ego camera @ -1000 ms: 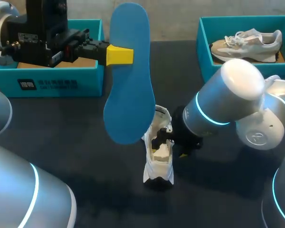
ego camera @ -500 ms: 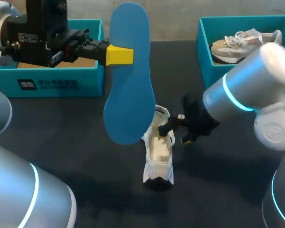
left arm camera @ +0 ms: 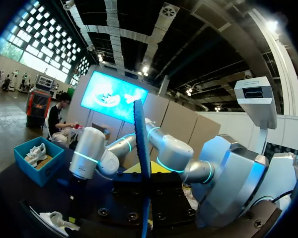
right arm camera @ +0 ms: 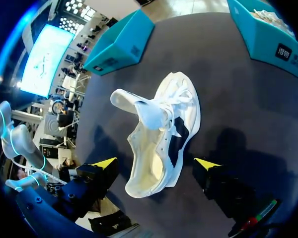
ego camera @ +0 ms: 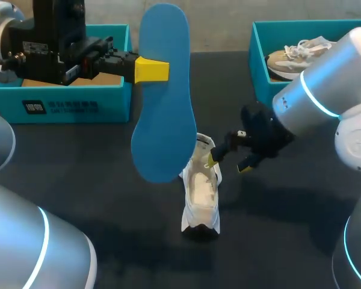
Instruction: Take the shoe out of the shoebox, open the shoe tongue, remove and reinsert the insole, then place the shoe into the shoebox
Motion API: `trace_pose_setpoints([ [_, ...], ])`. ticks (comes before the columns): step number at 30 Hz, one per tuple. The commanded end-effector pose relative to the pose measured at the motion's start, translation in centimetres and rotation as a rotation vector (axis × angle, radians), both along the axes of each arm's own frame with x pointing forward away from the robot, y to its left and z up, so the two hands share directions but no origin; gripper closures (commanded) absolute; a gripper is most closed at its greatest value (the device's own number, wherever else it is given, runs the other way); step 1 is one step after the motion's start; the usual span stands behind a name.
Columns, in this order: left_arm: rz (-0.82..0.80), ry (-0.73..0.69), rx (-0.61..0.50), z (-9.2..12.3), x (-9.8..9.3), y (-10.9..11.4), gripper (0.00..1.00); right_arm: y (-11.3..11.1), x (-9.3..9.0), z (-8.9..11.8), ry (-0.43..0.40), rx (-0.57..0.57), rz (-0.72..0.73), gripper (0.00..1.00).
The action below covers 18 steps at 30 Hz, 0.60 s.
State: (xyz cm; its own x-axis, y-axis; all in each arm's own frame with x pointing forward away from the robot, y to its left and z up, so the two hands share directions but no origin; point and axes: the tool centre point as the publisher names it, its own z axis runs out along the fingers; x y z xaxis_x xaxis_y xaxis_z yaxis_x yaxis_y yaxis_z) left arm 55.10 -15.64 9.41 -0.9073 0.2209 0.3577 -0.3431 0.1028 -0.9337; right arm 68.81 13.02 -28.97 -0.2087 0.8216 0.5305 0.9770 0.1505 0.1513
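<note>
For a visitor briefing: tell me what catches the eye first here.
A big blue insole, held upright in the left claw above the middle of the table. Just below it a white shoe sits on the table, tongue pulled open, the open right claw hovering over it.

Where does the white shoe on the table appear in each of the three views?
Head view: the white shoe lies mid-table, by the blue insole's lower end, beside the right gripper.
Left wrist view: the shoe is small, on the table under the right gripper.
Right wrist view: the shoe, tongue raised, is ahead of the open right gripper.
Shared landmark: the right gripper.
</note>
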Motion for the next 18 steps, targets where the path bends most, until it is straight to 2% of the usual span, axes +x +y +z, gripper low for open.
trace_pose_setpoints([
  [1, -0.002, 0.0, 0.003, 0.0, 0.1, -0.2, 1.0, 0.0, -0.2, 0.0, -0.002, -0.001, -0.003, 0.0],
  [5, -0.002, 0.0, 0.003, 0.0, 0.1, -0.2, 1.0, -1.1, 1.0, 2.2, -0.045, 0.08, -0.045, 0.0],
  [8, -0.002, 0.0, 0.003, 0.0, 0.1, -0.2, 1.0, -2.2, 2.1, 4.1, -0.074, 0.216, -0.053, 0.0],
  [18, -0.002, 0.0, 0.003, 0.0, 0.1, -0.2, 1.0, -2.6, 5.2, 7.9, -0.057, 0.41, -0.039, 0.0],
])
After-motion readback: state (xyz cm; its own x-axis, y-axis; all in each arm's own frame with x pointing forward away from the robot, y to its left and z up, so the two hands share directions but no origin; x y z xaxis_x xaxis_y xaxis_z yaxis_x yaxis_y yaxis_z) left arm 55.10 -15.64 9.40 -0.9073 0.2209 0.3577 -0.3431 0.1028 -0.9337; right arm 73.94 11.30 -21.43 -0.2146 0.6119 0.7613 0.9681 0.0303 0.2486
